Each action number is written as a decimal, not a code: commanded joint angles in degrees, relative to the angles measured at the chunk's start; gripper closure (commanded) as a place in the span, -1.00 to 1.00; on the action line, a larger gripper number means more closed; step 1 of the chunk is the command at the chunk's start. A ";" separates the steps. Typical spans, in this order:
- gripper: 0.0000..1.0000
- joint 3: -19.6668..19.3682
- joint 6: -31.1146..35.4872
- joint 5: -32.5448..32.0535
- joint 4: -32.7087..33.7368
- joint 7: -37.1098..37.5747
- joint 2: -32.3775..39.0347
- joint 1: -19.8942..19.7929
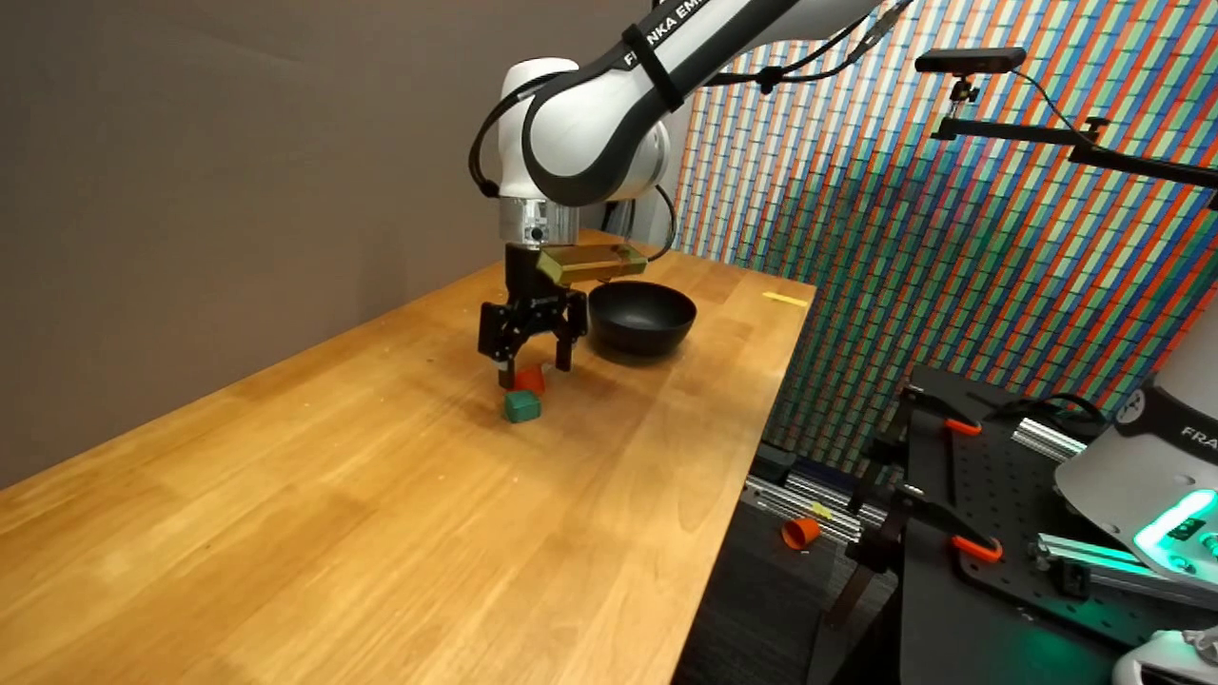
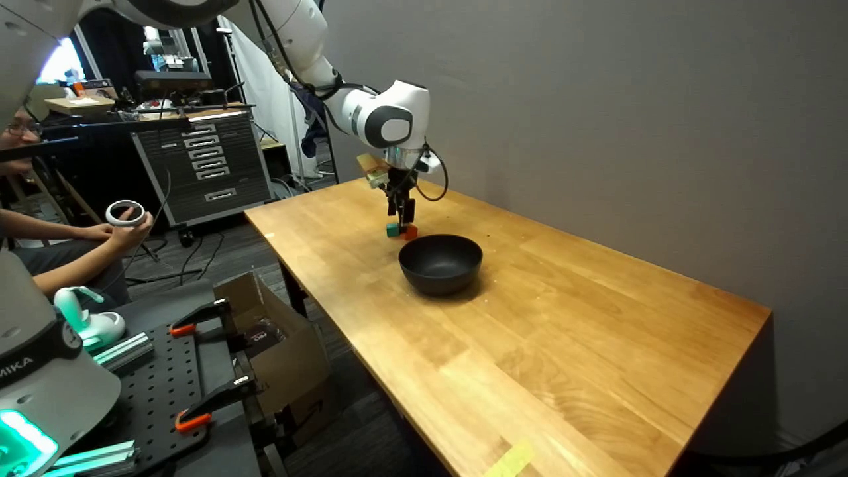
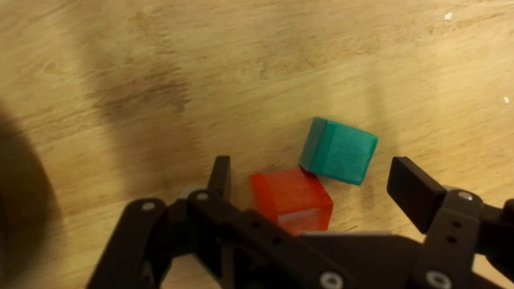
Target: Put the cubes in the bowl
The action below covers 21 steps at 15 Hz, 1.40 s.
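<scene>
On the table (image 1: pixel 333 495), green cube (image 1: pixel 522 407) lies touching or just beside red cube (image 1: pixel 532 381); the gripper (image 1: pixel 535 369), spread wide and holding nothing, stands over red. Judged risk: closing here may clip green's near corner, twisting the grasp or shoving green away. Right of these in both exterior views, the black bowl (image 1: pixel 642 342) shows nothing inside.

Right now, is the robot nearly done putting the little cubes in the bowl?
Not nearly. Done: no cube placed; the red cube and green cube both sit on the wooden table. In hand: the gripper is down at the cubes, open, gripping neither. Left: picking up both and putting them in the round black bowl.
</scene>
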 commanded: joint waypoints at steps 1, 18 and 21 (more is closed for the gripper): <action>-1.00 -1.88 -1.31 -1.16 4.39 -2.73 3.30 1.20; 0.56 -3.44 -6.46 -1.24 7.95 -1.30 2.87 0.83; 0.56 -5.40 -8.17 -2.32 3.94 3.88 -4.24 2.92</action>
